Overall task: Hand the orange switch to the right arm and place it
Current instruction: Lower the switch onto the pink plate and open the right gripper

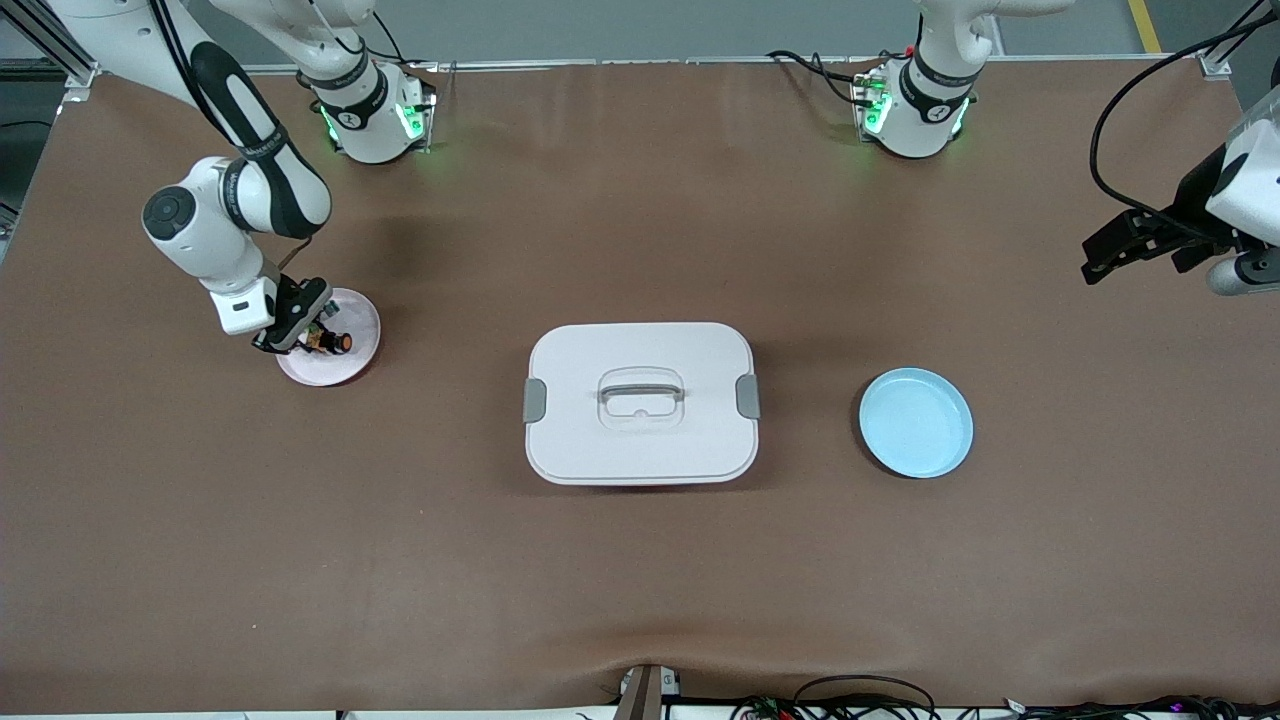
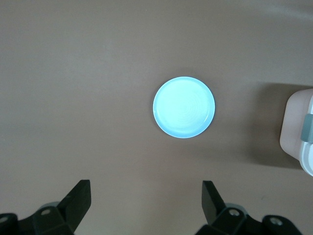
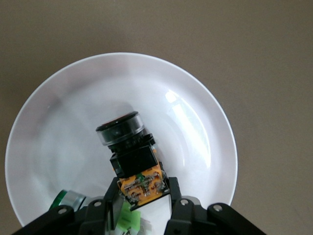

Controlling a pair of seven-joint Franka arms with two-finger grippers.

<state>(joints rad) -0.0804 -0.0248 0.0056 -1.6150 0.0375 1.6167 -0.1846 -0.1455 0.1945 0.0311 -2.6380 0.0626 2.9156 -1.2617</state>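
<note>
The right gripper (image 1: 318,338) hung low over the white plate (image 1: 355,365) near the right arm's end of the tabletop, its fingers (image 3: 175,196) closed on the orange base of the orange switch (image 3: 132,159). In the right wrist view the switch's long axis ran straight out from between the fingers, its black cap pointing away from the gripper and across the plate's middle; whether the cap touched the plate could not be told. A small white-and-green part (image 3: 129,220) lay on the plate just beside the fingers. The left gripper (image 1: 1140,245) waited high over the left arm's end of the tabletop, fingers (image 2: 78,198) spread wide and holding nothing, with the blue plate (image 2: 184,106) below it. A lidded white box (image 1: 640,402) sat mid-tabletop between the two plates. Judging by this, the hand-over was done, and setting the switch down needed only a release over the plate.
</note>
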